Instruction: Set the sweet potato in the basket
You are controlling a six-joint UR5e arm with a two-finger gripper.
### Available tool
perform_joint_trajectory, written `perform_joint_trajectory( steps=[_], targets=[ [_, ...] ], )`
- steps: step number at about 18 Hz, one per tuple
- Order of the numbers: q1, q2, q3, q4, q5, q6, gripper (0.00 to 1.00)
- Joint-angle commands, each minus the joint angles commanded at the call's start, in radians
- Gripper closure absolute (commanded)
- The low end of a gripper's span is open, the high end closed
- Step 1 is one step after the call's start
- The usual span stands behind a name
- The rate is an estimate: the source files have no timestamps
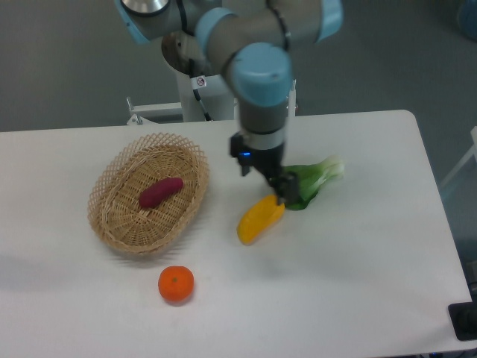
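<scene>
Camera view, fixed, shows the gripper [283, 195] at the centre of the table [358, 283], pointing down. Finger spacing cannot be determined; the fingertips [282, 198] sit directly over the upper end of the yellow vegetable [259, 220], and contact cannot be confirmed. Nearest to the camera, below and left of the gripper, the round orange fruit [176, 284] rests on the table, just beside the basket rim. The yellow vegetable lies tilted immediately below-left of the fingertips. Just right of the gripper lies a leafy green vegetable [313, 183]. Well left of the gripper stands the basket [113, 224]; the sweet potato [160, 192] lies inside it, near its middle, apart from the gripper
</scene>
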Motion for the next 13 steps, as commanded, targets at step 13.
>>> perform_joint_trajectory(
  steps=[13],
  targets=[
    [0.19, -0.196, 0.163, 0.02, -0.011, 0.176, 0.0]
  ],
)
